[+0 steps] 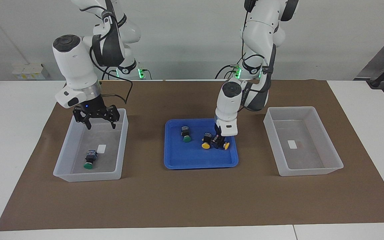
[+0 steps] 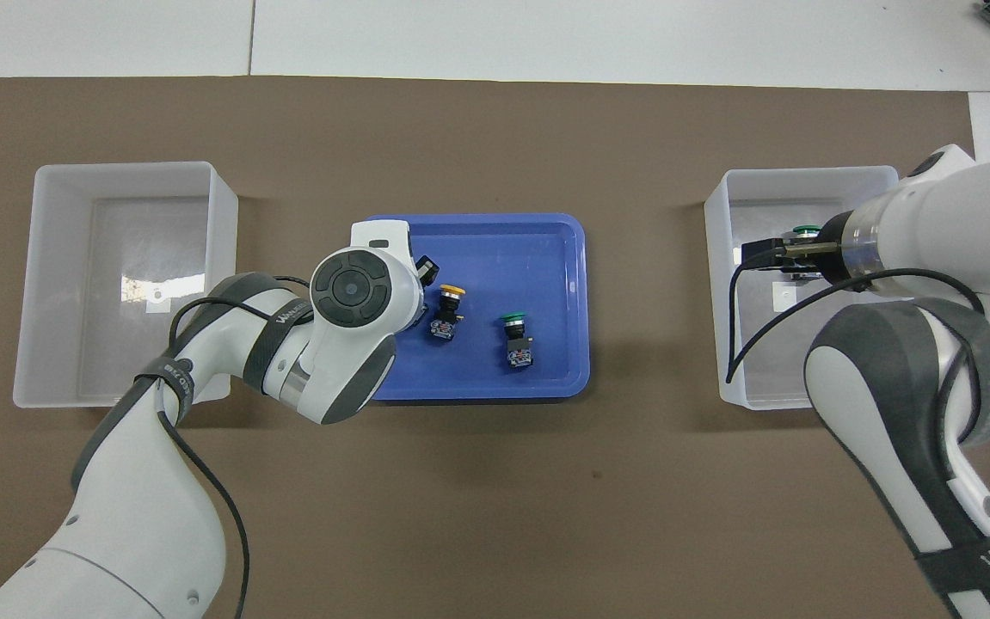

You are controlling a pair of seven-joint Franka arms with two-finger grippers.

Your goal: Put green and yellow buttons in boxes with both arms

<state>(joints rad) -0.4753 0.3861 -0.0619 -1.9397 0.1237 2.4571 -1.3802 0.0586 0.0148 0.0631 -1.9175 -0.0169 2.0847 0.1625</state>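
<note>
My left gripper [image 1: 219, 144] is down in the blue tray [image 1: 198, 165], shut on a yellow button [image 1: 225, 146]; the arm's hand hides that button in the overhead view. A second yellow button [image 1: 206, 142] lies right beside it, and a green button [image 1: 185, 135] lies in the tray toward the right arm's end. Another green button [image 1: 89, 160] lies on the floor of the box [image 1: 122, 146] at the right arm's end. My right gripper [image 1: 100, 126] hangs open and empty over that box. The box [image 1: 312, 173] at the left arm's end holds only its white label.
A brown mat [image 1: 192, 200] covers the table's middle, with all three containers on it in a row. A black cable loops from the right wrist over its box.
</note>
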